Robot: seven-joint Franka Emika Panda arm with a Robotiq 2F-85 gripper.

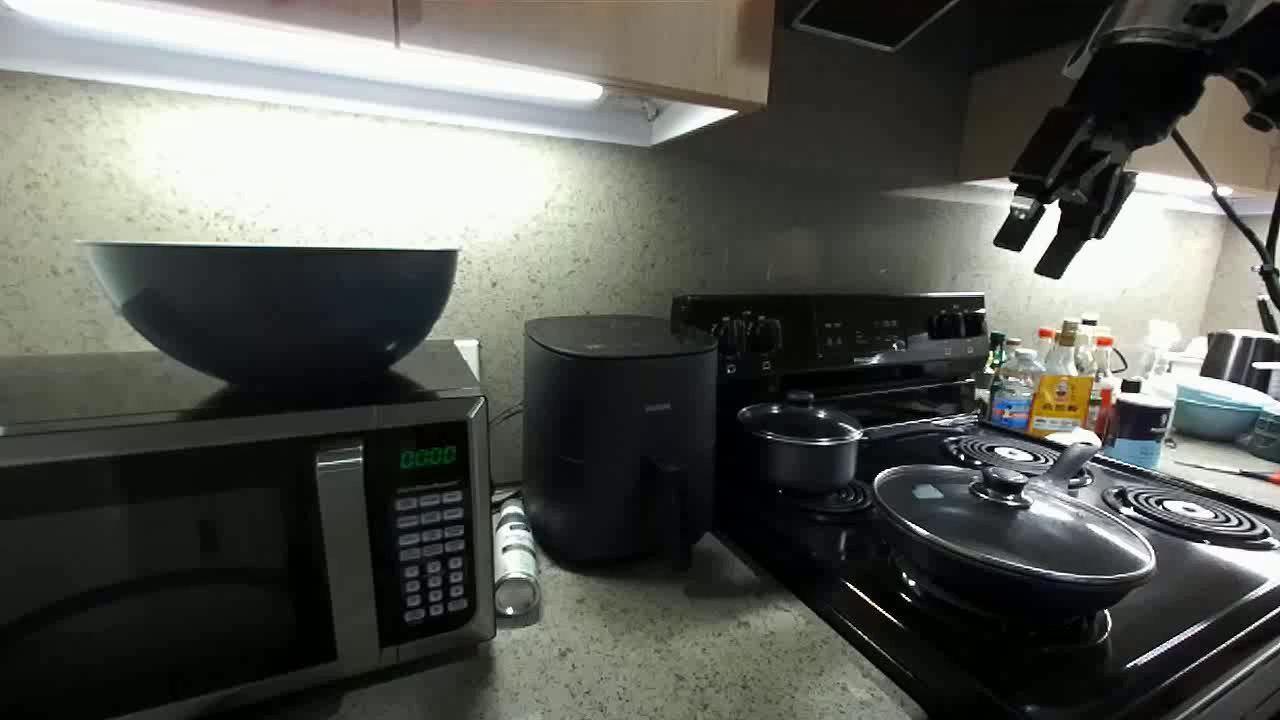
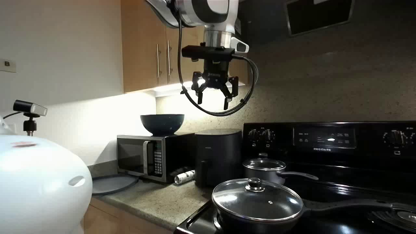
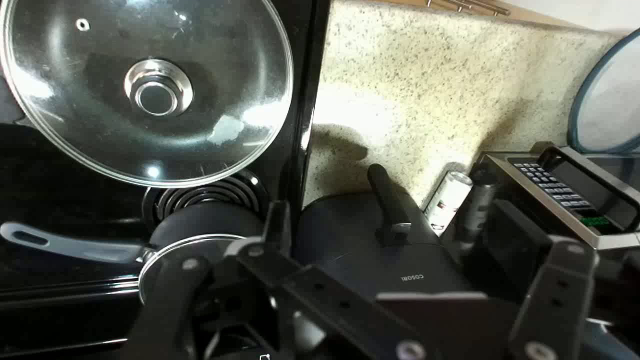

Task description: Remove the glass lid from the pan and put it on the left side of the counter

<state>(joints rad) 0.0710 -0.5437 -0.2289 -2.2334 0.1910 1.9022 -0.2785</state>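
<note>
Nearest in the wrist view: my gripper (image 3: 392,220) hangs with its fingers (image 3: 278,227) spread and nothing between them, well apart from the glass lid (image 2: 243,204). That lid sits on the pan (image 2: 256,227), at near left on the stove (image 1: 1200,590). For a secure hold, I should centre above the knob (image 2: 254,182), descend vertically, pinch it, then lift level before travelling left to the counter (image 2: 169,198).

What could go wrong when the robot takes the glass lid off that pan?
The end effector might slip on the round knob and drop the glass lid. The smaller pot stands close to the pan, so the lid could bump it. On the counter, the lid might knock the cylinder lying beside the air fryer.
</note>
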